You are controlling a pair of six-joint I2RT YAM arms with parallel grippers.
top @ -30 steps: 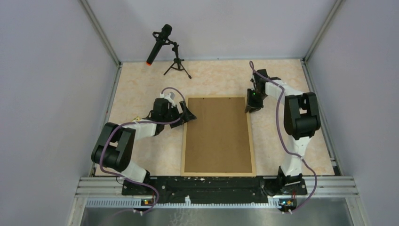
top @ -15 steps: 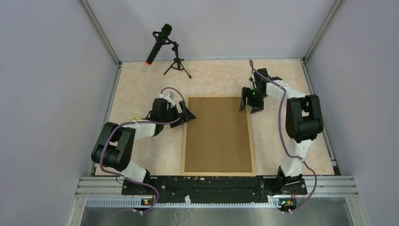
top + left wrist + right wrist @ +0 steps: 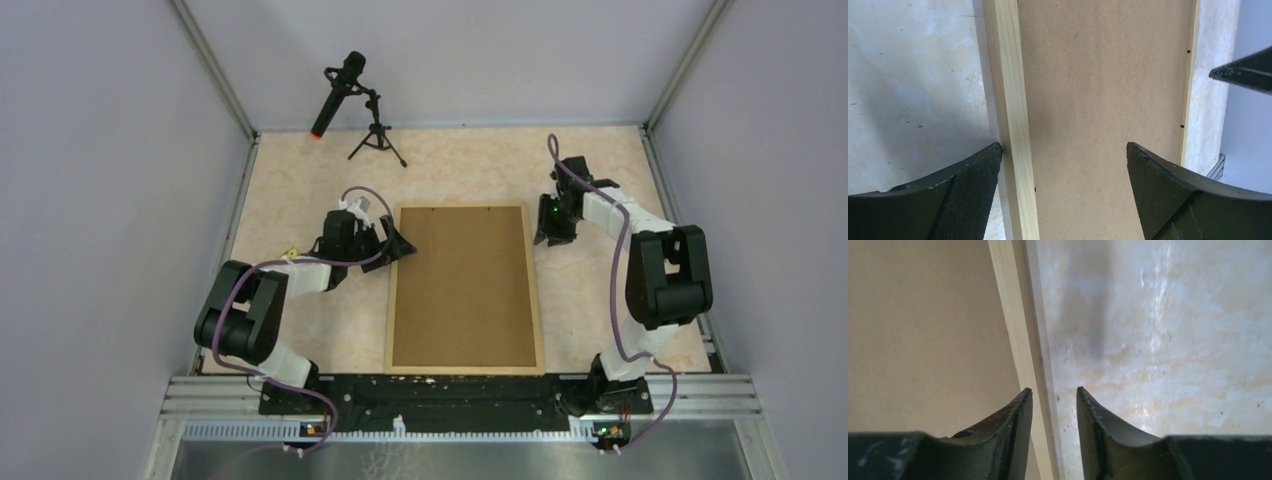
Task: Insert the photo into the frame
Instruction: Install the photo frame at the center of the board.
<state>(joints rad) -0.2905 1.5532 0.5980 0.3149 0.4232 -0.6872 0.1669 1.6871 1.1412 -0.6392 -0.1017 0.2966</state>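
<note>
The marbled beige table (image 3: 300, 180) filled the floor of the top view between grey walls. The frame (image 3: 465, 370) lay flat at its centre, long side running from the bottom toward the top of the picture. Its pale wooden rails enclosed a plain brown backing board (image 3: 462, 285) that covered the whole opening. The left arm (image 3: 250, 310) reached in from the lower left and the right arm (image 3: 665, 270) from the lower right, each ending near one of the frame's upper corners. A black microphone (image 3: 337, 92) with a red tip stood tilted on a small tripod (image 3: 376, 140) at the upper left, well apart from the frame. The left gripper (image 3: 392, 246) sat at the frame's upper left corner. In its wrist view the left gripper (image 3: 1063, 146) was spread wide and grasping nothing, with the frame's rail (image 3: 1013, 100) just beside one finger and the board between the two. The right gripper (image 3: 553, 228) was just outside the upper right corner. Its wrist view showed the right gripper (image 3: 1053, 390) with fingers parted only narrowly, the rail (image 3: 1018, 330) running up from the gap; whether they touched it could not be told.
</note>
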